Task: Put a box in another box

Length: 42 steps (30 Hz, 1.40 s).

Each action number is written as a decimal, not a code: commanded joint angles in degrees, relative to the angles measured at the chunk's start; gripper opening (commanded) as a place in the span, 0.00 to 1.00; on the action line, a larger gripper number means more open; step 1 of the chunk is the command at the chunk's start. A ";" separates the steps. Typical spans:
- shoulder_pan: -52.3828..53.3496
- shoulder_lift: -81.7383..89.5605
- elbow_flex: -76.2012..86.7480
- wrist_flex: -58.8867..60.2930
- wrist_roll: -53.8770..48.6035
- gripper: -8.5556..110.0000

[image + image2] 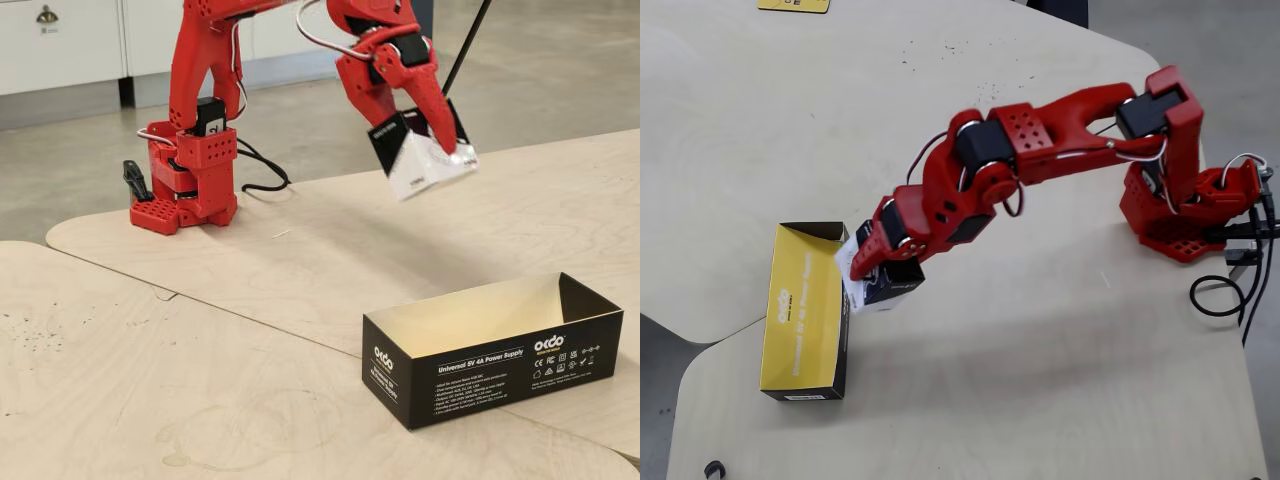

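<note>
My red gripper [440, 135] is shut on the small cube box [425, 160], black on top and white below, and holds it tilted in the air above the table. In the overhead view the gripper [862, 270] and the small box [880, 288] hang just right of the long box's upper end. The long open-topped black box [490, 365] with the "okdo" logo and cream inside lies on the table at the front right. In the overhead view the long box [805, 310] looks yellow inside.
The arm's red base [190, 185] stands at the table's back left, with black cables [262, 178] trailing behind it. The pale wooden table [200, 380] has a seam between two panels. The table edge [680, 330] curves near the long box.
</note>
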 commanded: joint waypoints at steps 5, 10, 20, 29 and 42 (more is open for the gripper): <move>2.64 -7.82 -9.76 -13.89 -2.72 0.14; 2.90 -11.69 -9.23 -17.93 -3.78 0.14; 4.48 -17.14 -8.70 -25.75 -5.89 0.13; 4.13 -13.97 -4.48 -26.98 -7.21 0.26; 3.78 -10.02 -0.62 -24.96 -10.02 0.43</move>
